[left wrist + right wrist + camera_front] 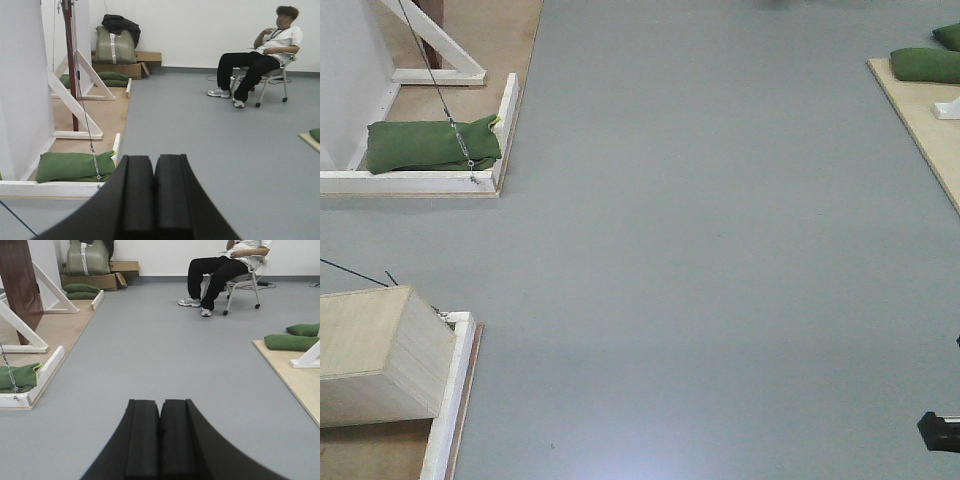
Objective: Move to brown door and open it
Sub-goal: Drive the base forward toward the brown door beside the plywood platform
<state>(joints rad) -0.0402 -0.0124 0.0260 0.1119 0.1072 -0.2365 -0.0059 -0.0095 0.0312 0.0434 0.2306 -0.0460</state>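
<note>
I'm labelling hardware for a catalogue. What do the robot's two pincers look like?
Both match: the left pincer and right pincer are matte black, each with two flat, blocky fingers whose outer sides flare outward toward the camera. No cables or markings show.

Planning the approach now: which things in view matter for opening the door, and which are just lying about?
Job: brown door, left gripper, right gripper, both shut.
Lying about: green sandbags, cardboard boxes, seated person, chair, white braces, pale wooden box.
</note>
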